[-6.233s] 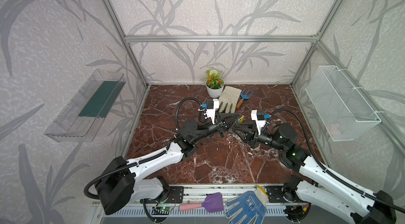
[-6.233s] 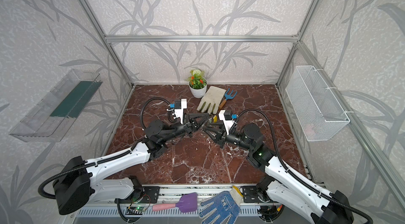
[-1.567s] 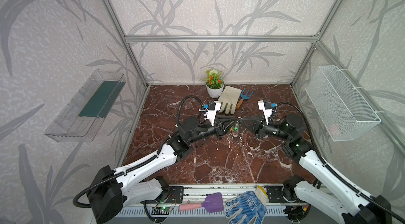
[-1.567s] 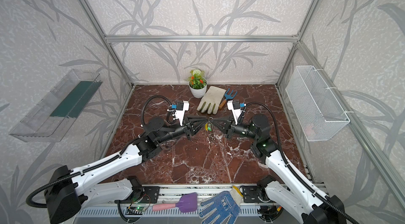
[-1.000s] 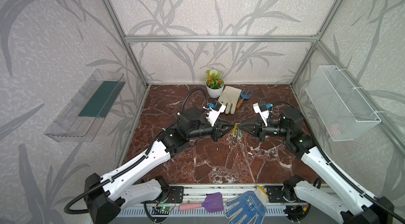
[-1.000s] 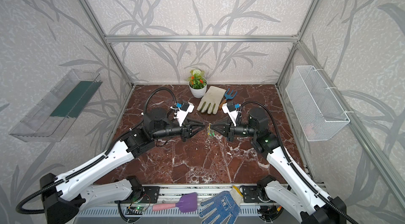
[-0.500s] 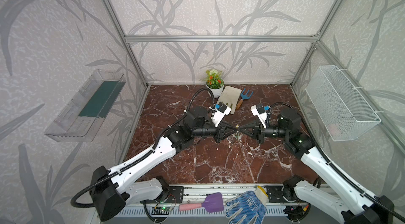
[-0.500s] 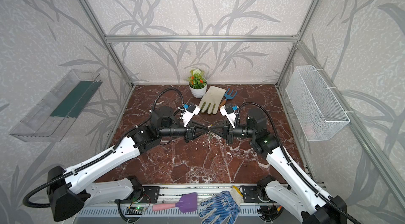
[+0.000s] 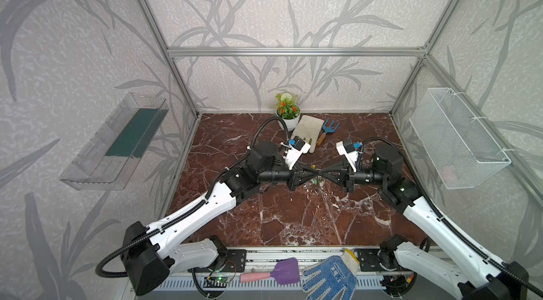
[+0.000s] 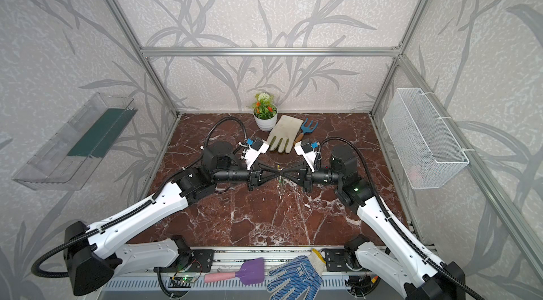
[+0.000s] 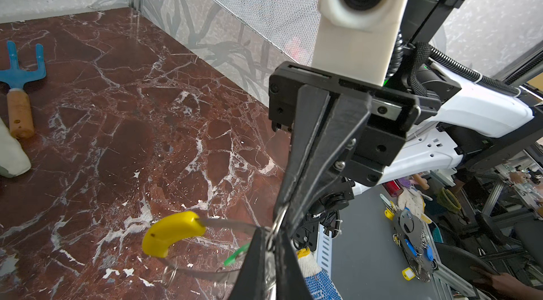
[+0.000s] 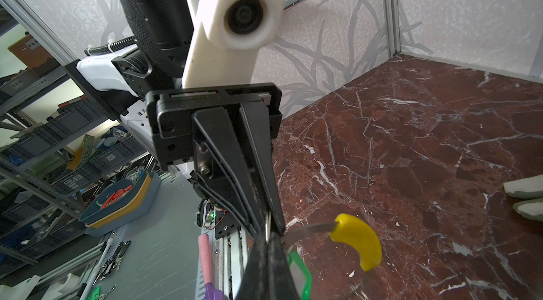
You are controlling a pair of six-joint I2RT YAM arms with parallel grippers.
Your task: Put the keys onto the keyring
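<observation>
Above the middle of the red marble floor point(image 9: 293, 219), the left arm point(image 9: 202, 210) and the right arm point(image 9: 429, 219) each sloped up from the front rail. Both were bent at the elbow, with their wrists level and pointed at one another, so the two grippers stood tip to tip. The right gripper point(image 10: 283, 172) was fully closed, pinching the thin metal of the keyring point(image 11: 173, 235). The left gripper point(image 10: 277, 172) had its fingers almost together with a thin metal loop between them; whether it gripped could not be told. The keyring hung in the air at the tips, its yellow sleeve clear of the fingers. The green key tag point(image 12: 299, 275) dangled just beside the right gripper's fingers.
</observation>
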